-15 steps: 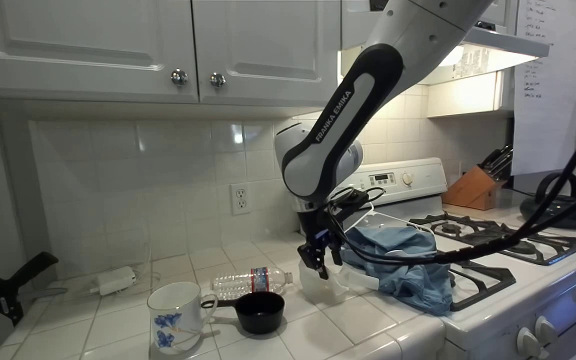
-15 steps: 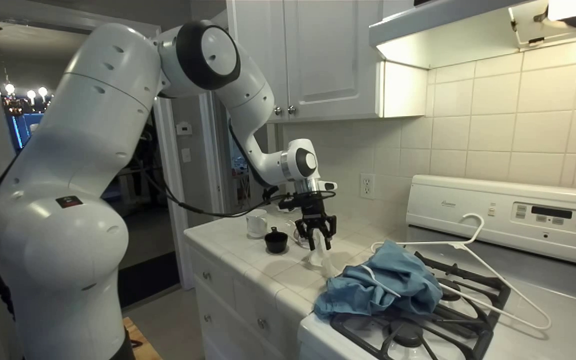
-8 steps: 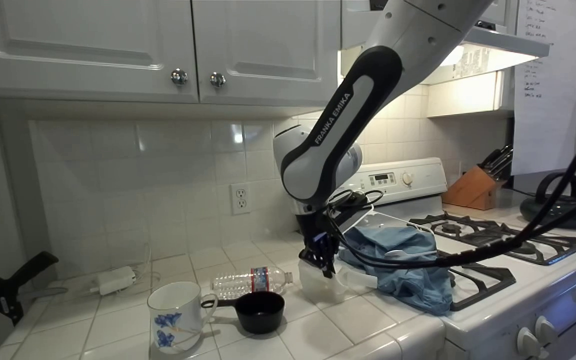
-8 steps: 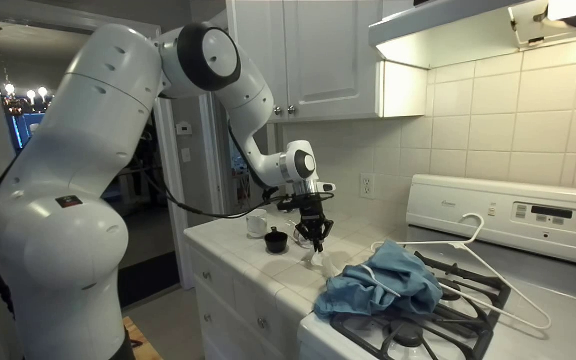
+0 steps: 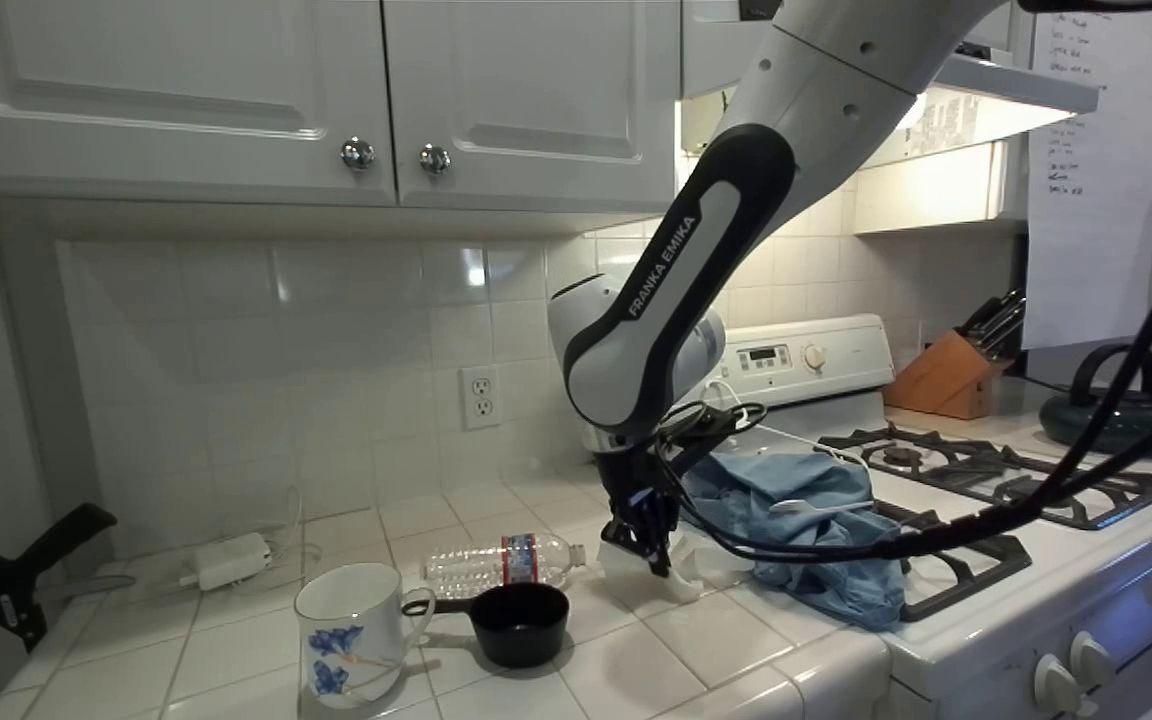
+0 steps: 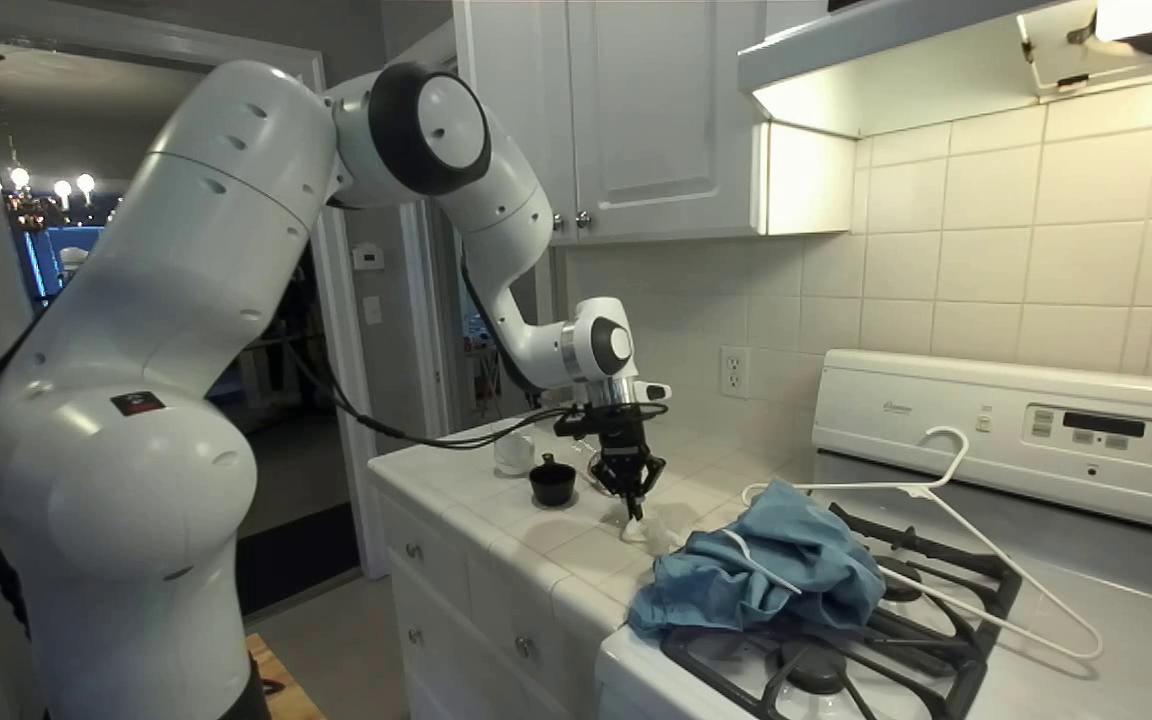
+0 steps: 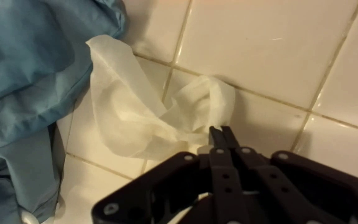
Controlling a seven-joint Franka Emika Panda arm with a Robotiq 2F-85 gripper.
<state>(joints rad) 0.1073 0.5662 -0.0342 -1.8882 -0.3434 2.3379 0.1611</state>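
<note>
Finger closing looked done: the black two-fingered gripper [image 7: 220,128] was narrow, fingertips practically together, pointing down at the right edge of a crumpled, thin white paper-like sheet [image 7: 129,118] in the wrist view. Tips touched or nearly touched it; whether a fold was pinched between them couldn't be made out. Sheet lay on the white square-tiled counter [image 7: 259,40], just beside a rumpled blue cloth [image 6: 806,540]; contact there unclear. Not done, as far as visible: sheet wasn't raised clear of the tiles.

In an exterior view, cloth was right of the gripper; to the left were a clear plastic bottle with a red-and-blue label [image 5: 519,560], a round black long-handled cup [image 5: 521,635] and a white mug with blue flowers [image 5: 361,645]. Bottle lay on its side, on the far side of the cup. Cloth was heaped over the left part of the white gas stove [image 6: 1136,550], a thin white hanger [image 6: 921,491] sticking out to its right.

Versus a second ago: fingers had stood apart around the sheet's raised top; now together and lower, sheet flatter. Half a second ago, almost together but slightly higher. Cloth, bottle, cup, mug looked unmoved.
</note>
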